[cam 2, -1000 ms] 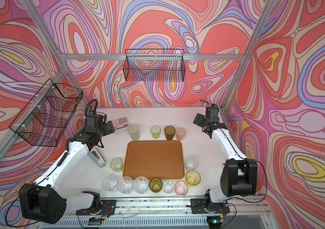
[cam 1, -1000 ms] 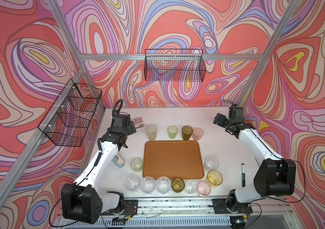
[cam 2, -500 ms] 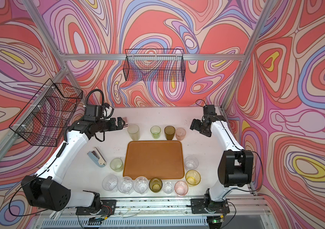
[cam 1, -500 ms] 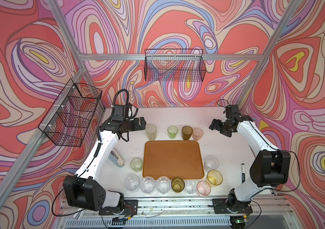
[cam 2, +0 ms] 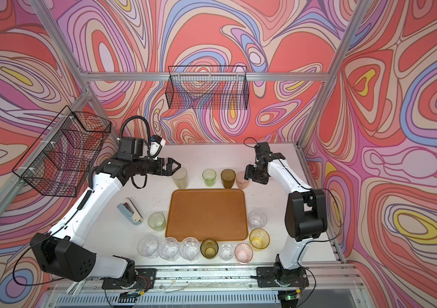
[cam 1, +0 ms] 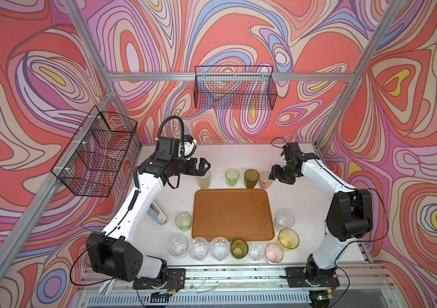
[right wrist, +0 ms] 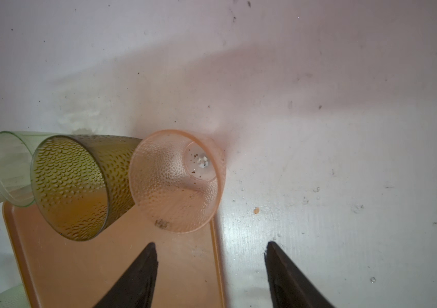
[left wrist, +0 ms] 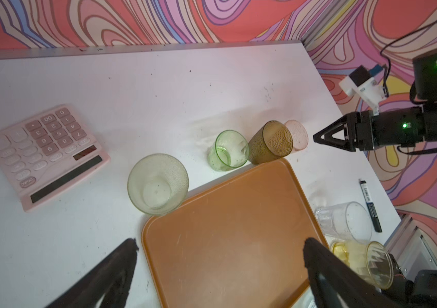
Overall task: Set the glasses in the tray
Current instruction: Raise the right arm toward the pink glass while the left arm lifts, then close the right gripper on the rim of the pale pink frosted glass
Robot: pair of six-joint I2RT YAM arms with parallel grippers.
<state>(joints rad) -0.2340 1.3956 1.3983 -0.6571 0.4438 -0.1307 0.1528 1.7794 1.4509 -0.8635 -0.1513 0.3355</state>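
- Near edge: a row of small see-through tumblers (cam 1: 220,248) is standing along the front of the white tabletop (cam 1: 305,202), just outside the large flat orange-brown rectangular tray (cam 1: 232,213); the tray is holding no glass.
- Tray sides: a pale-green tumbler (cam 1: 183,220) is standing just beside one short side, and a clear faceted tumbler (cam 1: 284,218) plus an amber one (cam 1: 288,239) beside the opposite side.
- Far edge: a taller frosted tumbler (cam 1: 203,178), a small green tumbler (cam 1: 231,177), a brown dimpled tumbler (cam 1: 251,179) and a pink dimpled tumbler (cam 1: 265,180) are standing upright in a line just beyond the tray's far rim.
- Right gripper (cam 1: 274,174): it is hovering just beside the pink dimpled tumbler, on the side away from the brown one. Its jaws are standing apart with nothing between them (the right wrist view shows the pink tumbler (right wrist: 177,181) ahead of the fingertips (right wrist: 142,266), offset toward one of them, not yet enclosed).
- Key relation: the tumbler's long axis is vertical, so the approach is probably a descent from above until the wall sits between the jaws; the right arm is the nearer one.
- Left gripper (cam 1: 203,167): it is hovering above the frosted tumbler with jaws wide apart, holding nothing.
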